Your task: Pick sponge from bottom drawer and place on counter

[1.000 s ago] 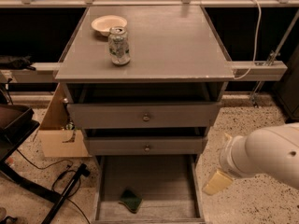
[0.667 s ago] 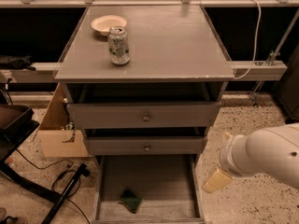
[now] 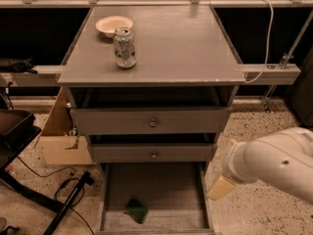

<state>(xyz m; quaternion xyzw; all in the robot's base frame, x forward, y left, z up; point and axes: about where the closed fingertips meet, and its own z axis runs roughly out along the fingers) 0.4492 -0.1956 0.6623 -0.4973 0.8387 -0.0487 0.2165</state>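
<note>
The sponge [image 3: 136, 210], dark green face up, lies on the floor of the open bottom drawer [image 3: 156, 192], near its front left. The counter [image 3: 171, 43] is the grey top of the cabinet. My white gripper with a pale yellowish end [image 3: 222, 187] shows at the lower right, beside the drawer's right side and above the floor. Nothing of it shows near the sponge.
A drink can [image 3: 124, 48] and a white bowl [image 3: 114, 25] stand on the counter's left part. The two upper drawers [image 3: 152, 123] with round knobs are nearly closed. A cardboard box [image 3: 61, 136], cables and a black stand [image 3: 68, 207] are on the floor at the left.
</note>
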